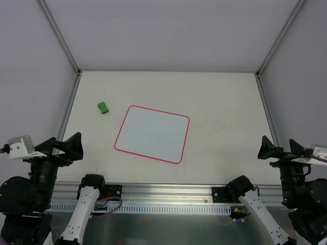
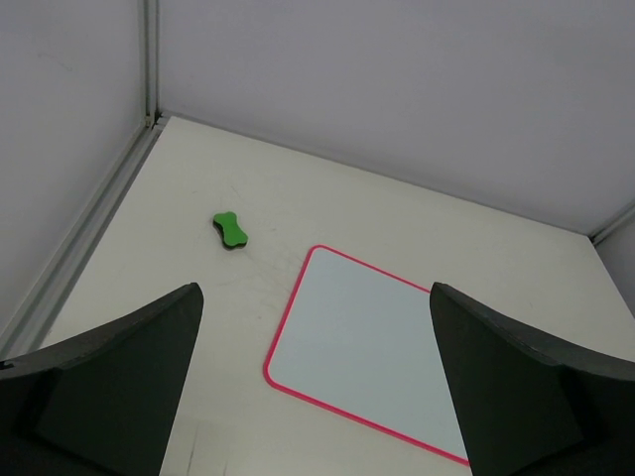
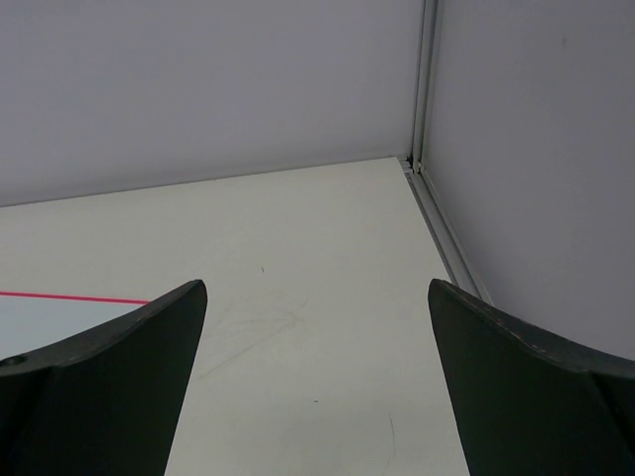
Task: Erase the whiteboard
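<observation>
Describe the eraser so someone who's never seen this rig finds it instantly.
Start at the pale table and find the whiteboard, the pink-edged white rectangle near its middle. Look just beyond the board's far-left corner, toward the table's left edge: the eraser lies there on bare table, not touching the board. It is the only green thing, a small bone-shaped block pinched at the waist.

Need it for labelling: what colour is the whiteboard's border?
Red-pink; the whiteboard shows best in left wrist view.

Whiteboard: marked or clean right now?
Clean, as far as shows. The whiteboard lies flat with a plain white face in the top and left wrist views; no scribbles visible. The green eraser lies apart from it.
</observation>
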`<state>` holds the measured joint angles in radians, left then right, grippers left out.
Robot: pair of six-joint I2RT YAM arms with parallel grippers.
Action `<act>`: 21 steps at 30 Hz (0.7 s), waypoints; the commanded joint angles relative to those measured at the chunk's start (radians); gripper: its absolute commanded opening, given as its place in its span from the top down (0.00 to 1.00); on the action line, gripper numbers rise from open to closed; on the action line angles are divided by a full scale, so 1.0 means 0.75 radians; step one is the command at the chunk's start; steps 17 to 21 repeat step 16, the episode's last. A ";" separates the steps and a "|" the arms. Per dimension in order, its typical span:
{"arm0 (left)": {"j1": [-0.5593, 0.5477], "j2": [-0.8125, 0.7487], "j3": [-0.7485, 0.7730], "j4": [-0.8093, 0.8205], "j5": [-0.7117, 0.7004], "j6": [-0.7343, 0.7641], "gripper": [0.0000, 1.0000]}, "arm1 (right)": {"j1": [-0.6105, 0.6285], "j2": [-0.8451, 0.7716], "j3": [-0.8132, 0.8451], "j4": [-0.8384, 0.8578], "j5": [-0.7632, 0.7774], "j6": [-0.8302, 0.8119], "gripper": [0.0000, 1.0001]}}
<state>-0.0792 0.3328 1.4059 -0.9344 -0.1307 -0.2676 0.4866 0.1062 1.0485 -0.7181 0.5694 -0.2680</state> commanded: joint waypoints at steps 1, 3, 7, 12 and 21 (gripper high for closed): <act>-0.017 0.012 0.013 -0.034 0.000 0.023 0.01 | -0.007 -0.031 -0.007 0.013 0.006 -0.048 0.01; -0.025 0.010 0.011 -0.036 -0.004 0.025 0.01 | -0.007 -0.043 -0.013 0.013 0.002 -0.046 0.01; -0.038 -0.008 -0.017 -0.039 -0.032 0.038 0.01 | -0.007 -0.029 -0.019 0.011 -0.033 -0.025 0.01; -0.042 -0.031 -0.050 -0.037 -0.061 0.038 0.01 | -0.007 0.004 -0.019 0.013 -0.058 -0.019 0.01; -0.052 -0.051 -0.071 -0.034 -0.102 0.038 0.01 | -0.007 0.024 -0.017 0.017 -0.074 -0.019 0.01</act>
